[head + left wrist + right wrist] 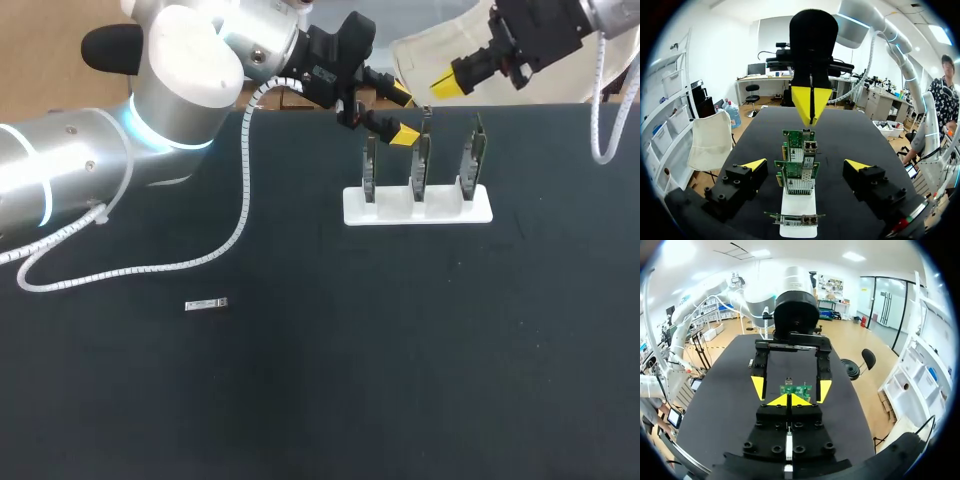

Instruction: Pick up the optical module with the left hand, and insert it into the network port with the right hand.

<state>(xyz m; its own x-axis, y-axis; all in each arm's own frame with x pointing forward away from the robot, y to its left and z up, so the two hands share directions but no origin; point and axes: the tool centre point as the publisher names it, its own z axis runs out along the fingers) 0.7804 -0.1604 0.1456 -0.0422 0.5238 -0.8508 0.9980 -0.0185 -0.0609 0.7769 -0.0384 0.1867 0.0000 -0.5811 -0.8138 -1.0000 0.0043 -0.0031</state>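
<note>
- Head view: the optical module (207,304) is sticking up ungrasped from the port of the card rack's middle card.
- Left wrist view: the left claw (806,164) is gaping wide and empty; the right one should be heading for the module next.
- Right wrist view: the right claw (788,400) is pinching shut, holding nothing.

Holds left gripper (402,115) with fingers spread wide, arm in from the left; holds right gripper (445,80) opposite, tips pressed together.
</note>
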